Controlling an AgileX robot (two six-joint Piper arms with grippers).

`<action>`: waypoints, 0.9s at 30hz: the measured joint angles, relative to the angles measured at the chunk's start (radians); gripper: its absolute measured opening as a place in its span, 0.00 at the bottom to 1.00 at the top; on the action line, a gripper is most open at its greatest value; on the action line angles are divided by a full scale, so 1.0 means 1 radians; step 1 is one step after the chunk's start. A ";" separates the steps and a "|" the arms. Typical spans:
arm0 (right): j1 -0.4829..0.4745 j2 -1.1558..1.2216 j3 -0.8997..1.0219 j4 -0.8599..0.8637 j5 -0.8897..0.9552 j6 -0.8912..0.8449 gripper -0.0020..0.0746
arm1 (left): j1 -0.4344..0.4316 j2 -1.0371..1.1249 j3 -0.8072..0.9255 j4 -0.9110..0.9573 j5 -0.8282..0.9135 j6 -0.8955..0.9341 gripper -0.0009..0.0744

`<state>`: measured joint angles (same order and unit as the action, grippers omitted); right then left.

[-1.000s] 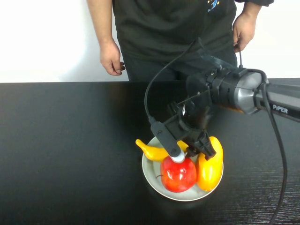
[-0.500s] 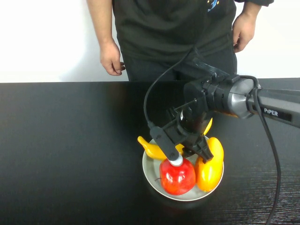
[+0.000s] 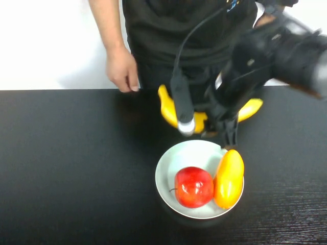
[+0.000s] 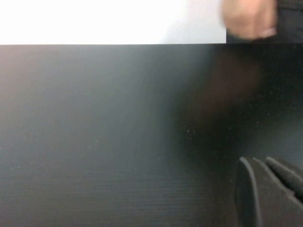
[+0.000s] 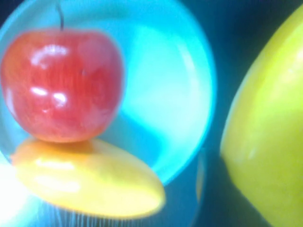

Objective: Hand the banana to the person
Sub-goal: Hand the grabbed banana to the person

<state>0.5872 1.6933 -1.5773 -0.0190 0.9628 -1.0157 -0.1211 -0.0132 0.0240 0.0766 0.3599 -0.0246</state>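
My right gripper is shut on the banana and holds it in the air behind the bowl, close to the person in the black T-shirt. The yellow banana shows on both sides of the gripper, one end toward the person's hand. In the right wrist view the banana fills the side of the picture. My left gripper shows only in the left wrist view, low over the black table, away from the fruit.
A white bowl on the black table holds a red apple and a yellow-orange mango; both also show in the right wrist view, the apple and the mango. The person's hand shows past the table's far edge.
My right gripper has risen out of the bowl with the banana and moved away toward the person. The person's hand has shifted slightly. Apple and mango stay in the bowl.
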 joint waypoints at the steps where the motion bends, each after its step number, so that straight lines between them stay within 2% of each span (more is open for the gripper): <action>1: 0.000 -0.027 0.000 -0.003 0.007 0.011 0.01 | 0.000 0.000 0.000 0.000 0.000 0.000 0.01; 8: 0.000 -0.211 -0.001 -0.080 0.009 0.054 0.01 | 0.000 0.000 0.000 0.000 0.000 0.000 0.01; 14: 0.000 -0.255 -0.023 -0.158 0.022 0.074 0.01 | 0.000 0.000 0.000 0.000 0.000 0.000 0.01; 20: 0.022 -0.189 -0.161 -0.163 0.033 0.002 0.01 | 0.000 0.000 0.000 0.000 0.000 0.000 0.01; 27: 0.072 0.014 -0.363 -0.161 0.120 -0.023 0.01 | 0.000 0.000 0.000 0.000 0.000 0.000 0.01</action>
<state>0.6588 1.7072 -1.9403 -0.1805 1.0825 -1.0385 -0.1211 -0.0132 0.0240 0.0766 0.3599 -0.0246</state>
